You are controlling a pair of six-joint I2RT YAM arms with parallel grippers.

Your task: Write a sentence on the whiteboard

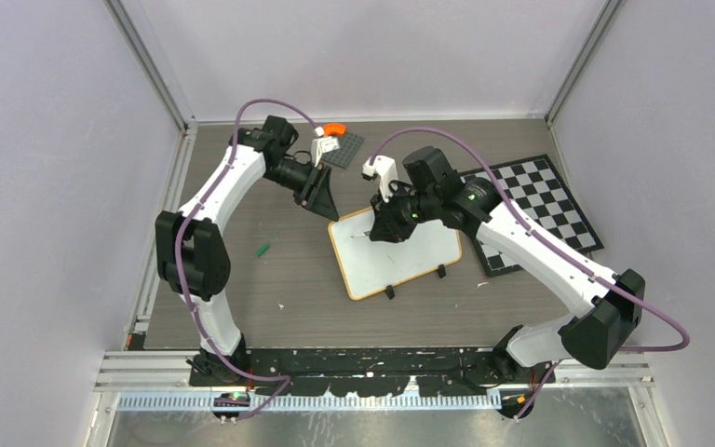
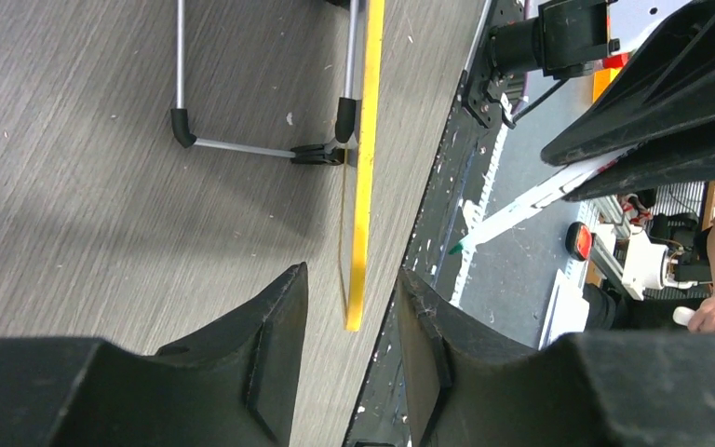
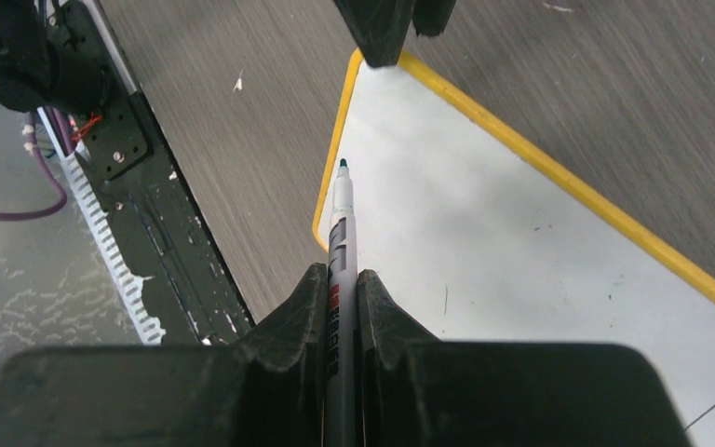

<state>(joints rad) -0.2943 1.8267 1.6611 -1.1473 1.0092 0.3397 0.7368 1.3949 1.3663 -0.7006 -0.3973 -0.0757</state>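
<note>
From above, the whiteboard [image 1: 414, 256] lies on the table [image 1: 279, 298] between the two arms, a little right of centre. Its long axis runs from near left to far right, and two black clips hold its near edge. The left gripper [image 1: 328, 207] is at the board's far-left corner. The right gripper [image 1: 382, 228] is over the far part of the white face. A checkerboard [image 1: 540, 209] lies just right of the board, and a small green cap [image 1: 263, 250] lies well to its left.

The left wrist camera sees the board edge-on, as a thin yellow strip [image 2: 365, 140] running away from the lens. The wire stand [image 2: 242, 147] is clipped to it. This arm's jaws stand partly open with the end of the strip between them. A clear gap shows on each side, and neither pad touches it. Farther off, a marker [image 2: 531, 205] slants down with its green tip lowest.

In the right wrist camera the jaws are clamped on the marker's barrel. The marker points straight away from the lens, its tip just inside the board's left edge. Whether the tip touches the surface is unclear.
</note>
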